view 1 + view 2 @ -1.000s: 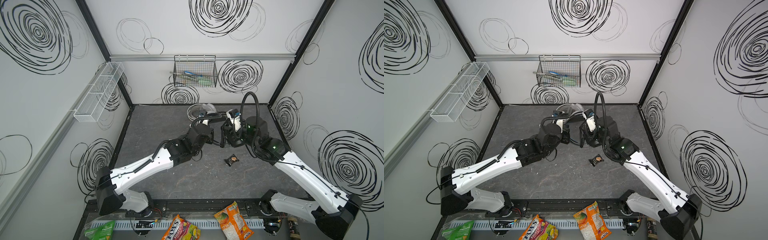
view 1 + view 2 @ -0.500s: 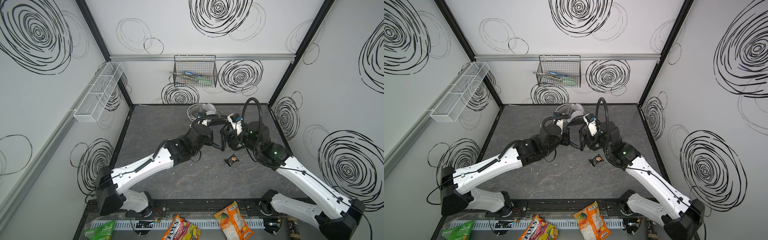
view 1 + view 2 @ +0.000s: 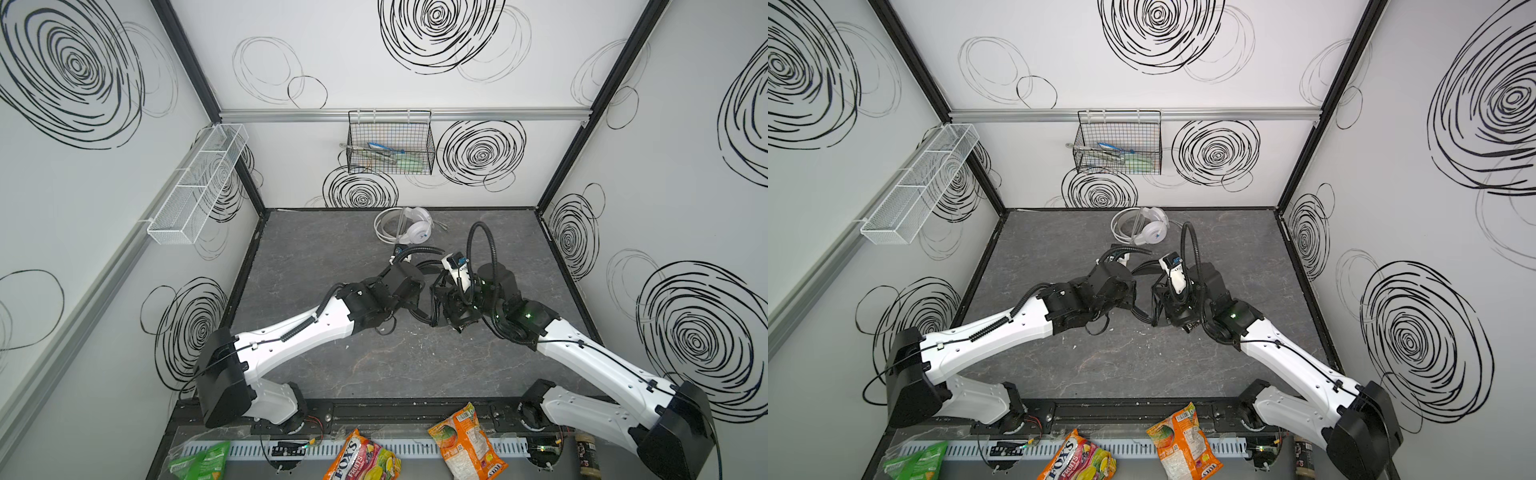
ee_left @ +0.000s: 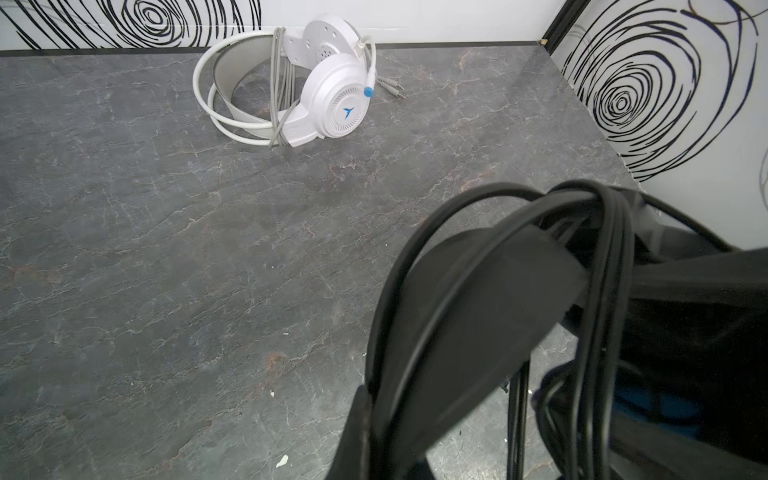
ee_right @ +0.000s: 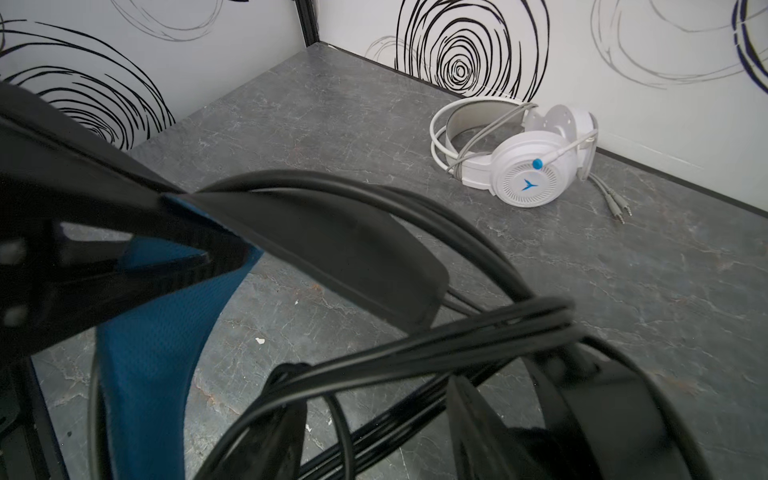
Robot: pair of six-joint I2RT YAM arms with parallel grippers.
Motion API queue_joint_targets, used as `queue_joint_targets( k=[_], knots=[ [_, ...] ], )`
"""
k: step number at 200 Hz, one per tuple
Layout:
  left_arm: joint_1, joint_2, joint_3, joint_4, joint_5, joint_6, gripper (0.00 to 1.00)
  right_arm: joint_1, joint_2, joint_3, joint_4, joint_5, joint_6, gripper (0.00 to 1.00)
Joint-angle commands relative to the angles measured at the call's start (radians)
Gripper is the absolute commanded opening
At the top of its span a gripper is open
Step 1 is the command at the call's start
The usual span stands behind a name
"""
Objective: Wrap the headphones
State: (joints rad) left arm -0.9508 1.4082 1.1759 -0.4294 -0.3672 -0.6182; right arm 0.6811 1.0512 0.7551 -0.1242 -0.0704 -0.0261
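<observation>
Two arms – left arm [image 3: 324, 324], right arm [image 3: 602, 359] – in white shells, black at joints and wrists. Blocky black shoulders [image 3: 222, 386] on a black rail [image 3: 399, 409]. Thin black cable clipped along each white link. Ribbed black hose [image 3: 480, 224] looped high over the right wrist. Small dark screws dotted on the shells – green light [image 3: 527, 314] at the right wrist.

White headset [image 4: 332, 99] smooth plastic, black headset [image 5: 332, 257] matt w/ blue mesh cloth, table [image 4: 166, 249] matt stone-look.
</observation>
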Motion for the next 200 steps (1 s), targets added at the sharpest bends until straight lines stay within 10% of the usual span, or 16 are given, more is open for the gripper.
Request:
queue_joint_targets(
  k=[1,200],
  knots=[
    [-0.014,-0.062,0.013,0.08,0.116,-0.019,0.0,-0.023,0.031,0.031,-0.031,0.102,0.001,0.6],
    [0.025,-0.05,-0.019,0.088,0.135,-0.046,0.0,0.004,0.048,0.107,-0.156,0.174,-0.007,0.71]
  ],
)
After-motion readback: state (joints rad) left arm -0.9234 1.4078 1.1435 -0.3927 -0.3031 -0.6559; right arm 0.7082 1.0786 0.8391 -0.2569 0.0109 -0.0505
